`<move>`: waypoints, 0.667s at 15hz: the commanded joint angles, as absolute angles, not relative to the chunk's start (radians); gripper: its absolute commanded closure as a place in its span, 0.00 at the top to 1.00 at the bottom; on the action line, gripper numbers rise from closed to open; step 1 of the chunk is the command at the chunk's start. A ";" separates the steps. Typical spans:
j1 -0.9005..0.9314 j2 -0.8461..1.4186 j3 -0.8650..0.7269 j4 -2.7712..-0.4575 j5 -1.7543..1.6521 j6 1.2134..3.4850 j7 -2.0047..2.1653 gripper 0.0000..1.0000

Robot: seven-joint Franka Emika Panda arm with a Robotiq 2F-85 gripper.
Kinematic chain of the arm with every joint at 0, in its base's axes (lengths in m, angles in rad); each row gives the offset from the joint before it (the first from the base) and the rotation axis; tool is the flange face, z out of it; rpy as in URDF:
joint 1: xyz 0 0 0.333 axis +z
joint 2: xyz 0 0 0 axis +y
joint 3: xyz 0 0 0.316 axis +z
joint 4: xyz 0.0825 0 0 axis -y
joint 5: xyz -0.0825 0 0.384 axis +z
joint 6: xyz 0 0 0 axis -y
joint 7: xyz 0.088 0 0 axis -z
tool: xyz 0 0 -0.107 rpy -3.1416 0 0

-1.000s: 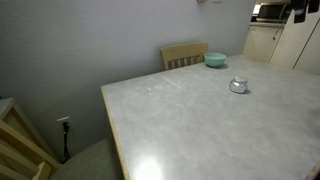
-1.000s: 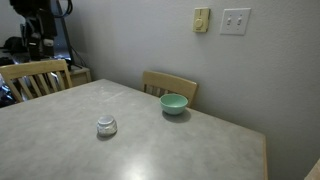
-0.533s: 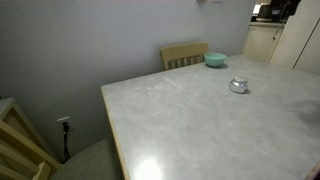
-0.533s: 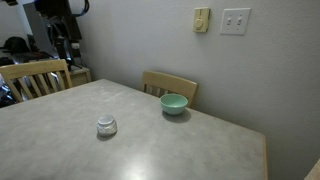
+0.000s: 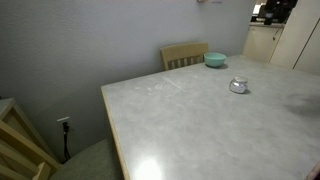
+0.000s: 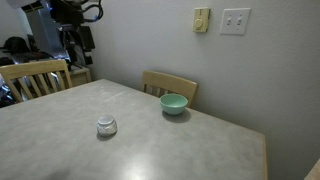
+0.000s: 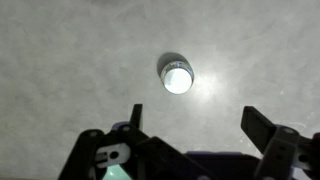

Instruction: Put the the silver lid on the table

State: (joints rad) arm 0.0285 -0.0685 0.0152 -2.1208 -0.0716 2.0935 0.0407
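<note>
In the wrist view the gripper (image 7: 192, 115) shows along the bottom edge, jaws spread wide and empty (their bases are cut off). The silver lid (image 7: 177, 76) sits just above centre on the table (image 7: 60, 60), and glare washes out its top.

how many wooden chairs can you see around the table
3. One chair tucked in behind the teal bowl, one at the table end by the robot arm, one off the opposite corner, partly cropped. Others may sit out of frame.
</note>
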 commanded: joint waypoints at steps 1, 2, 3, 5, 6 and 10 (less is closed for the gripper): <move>0.025 -0.068 0.019 -2.119 -0.071 2.092 0.041 1.00; 0.025 -0.068 0.019 -2.119 -0.071 2.092 0.041 1.00; 0.025 -0.068 0.019 -2.119 -0.071 2.092 0.041 1.00; 0.024 -0.043 0.016 -2.106 -0.062 2.089 0.022 1.00; 0.023 -0.034 0.014 -2.100 -0.061 2.089 0.016 1.00; 0.019 0.010 0.009 -2.079 -0.054 2.091 0.002 1.00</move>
State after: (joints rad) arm 0.0280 -0.0425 0.0137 -2.1154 -0.0717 2.0929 0.0393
